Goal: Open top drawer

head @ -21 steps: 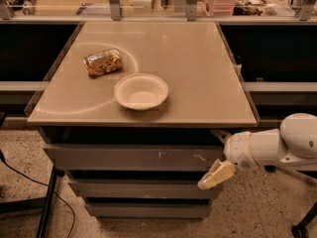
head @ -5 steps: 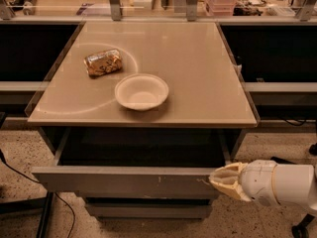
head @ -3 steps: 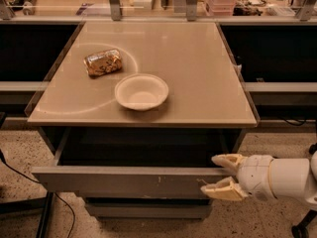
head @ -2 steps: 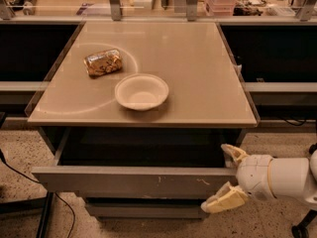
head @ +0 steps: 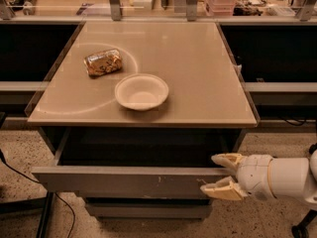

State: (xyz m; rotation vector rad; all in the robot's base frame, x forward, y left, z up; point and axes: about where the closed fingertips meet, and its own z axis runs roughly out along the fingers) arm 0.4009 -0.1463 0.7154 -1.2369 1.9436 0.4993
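Note:
The top drawer (head: 124, 181) is a wide grey flat front with small pale scratches right of centre. It stands pulled out from under the tabletop, and its dark interior (head: 143, 148) shows. My gripper (head: 220, 175) is at the drawer front's right end, white arm coming in from the right. Its two cream fingers are spread apart, one (head: 225, 159) near the drawer's top edge and one (head: 218, 191) lower by the front face. Nothing is between them.
A beige tabletop (head: 198, 63) carries a white bowl (head: 141, 91) and a brown snack packet (head: 102, 62). A narrower grey drawer (head: 148, 209) sits below the open one. Speckled floor lies around, with a black cable (head: 29, 182) at the left.
Seven seconds ago the top drawer was shut; it is now pulled out. Over the last seconds the gripper's fingers opened, let go of the drawer's right edge, and closed about halfway again.

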